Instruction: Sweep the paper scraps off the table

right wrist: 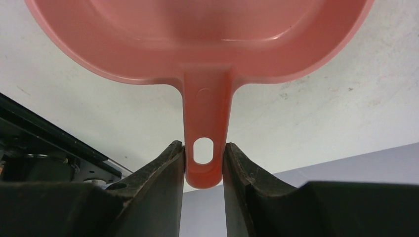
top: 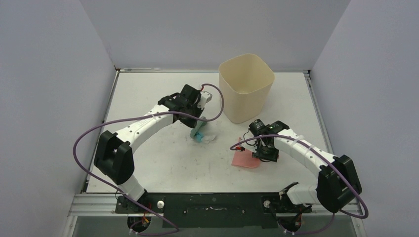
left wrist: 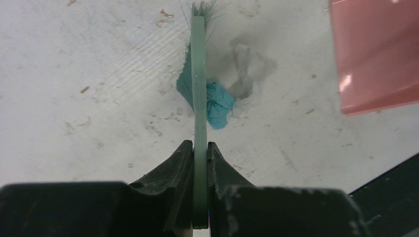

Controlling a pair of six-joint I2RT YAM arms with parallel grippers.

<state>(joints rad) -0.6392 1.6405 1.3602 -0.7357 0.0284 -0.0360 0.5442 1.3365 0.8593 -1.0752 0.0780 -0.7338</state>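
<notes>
Left jaws are closed on the brush (left wrist: 198,74), right jaws on the dustpan handle (right wrist: 203,123). Teal scrap (left wrist: 220,103) is seen against bristles (left wrist: 185,85); bin (top: 246,86) overhead only.

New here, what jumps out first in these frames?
The tall beige bin at the back of the table, right of centre, stands out first. Next is the left claw, shut on a green brush whose bristles are down beside a teal scrap and a white scrap mid-table. The right claw grips the pink dustpan by its handle, to the right of the scraps.
</notes>
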